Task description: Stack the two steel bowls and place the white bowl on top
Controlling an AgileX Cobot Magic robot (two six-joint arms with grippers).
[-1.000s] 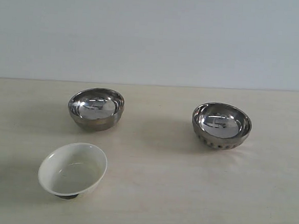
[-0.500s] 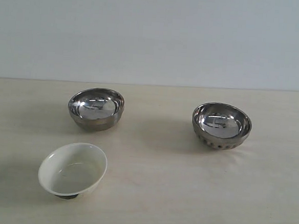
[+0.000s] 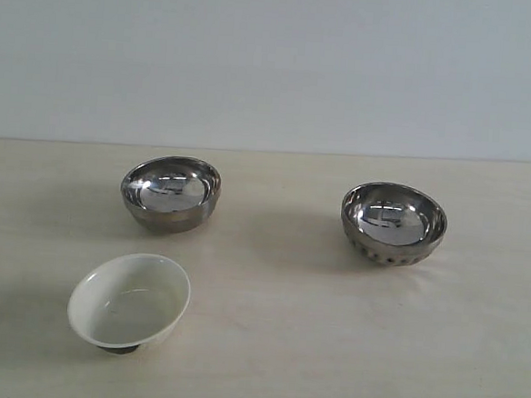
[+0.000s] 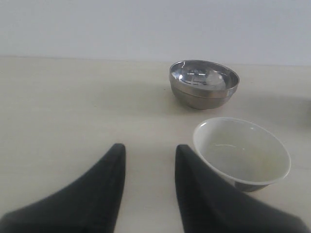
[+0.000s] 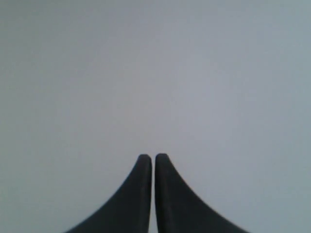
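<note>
The smooth steel bowl [image 3: 170, 192] and the dimpled steel bowl [image 3: 393, 223] stand well apart toward the bench's [image 3: 328, 349] far edge. The white bowl [image 3: 129, 301] sits nearer the near edge, close to the smooth one. The left hand [image 4: 149, 148] is partly open and empty near the white bowl, while the right hand [image 5: 153, 158] is pinched closed on nothing.

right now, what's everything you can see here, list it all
smooth-sided shiny steel bowl: one, mirror silver, upright at the back left of the table in the exterior view
shiny steel bowl with a dimpled lower band: one, mirror silver, upright at the back right, apart from the others
glossy white ceramic bowl with a small dark foot: one, white to cream, front left, tilted, empty
pale beige table: one, under all three bowls
plain wall: one, pale grey, behind the table
left gripper: one, black, open, empty, beside the white bowl
right gripper: one, black, shut, empty, facing a plain grey surface
</note>
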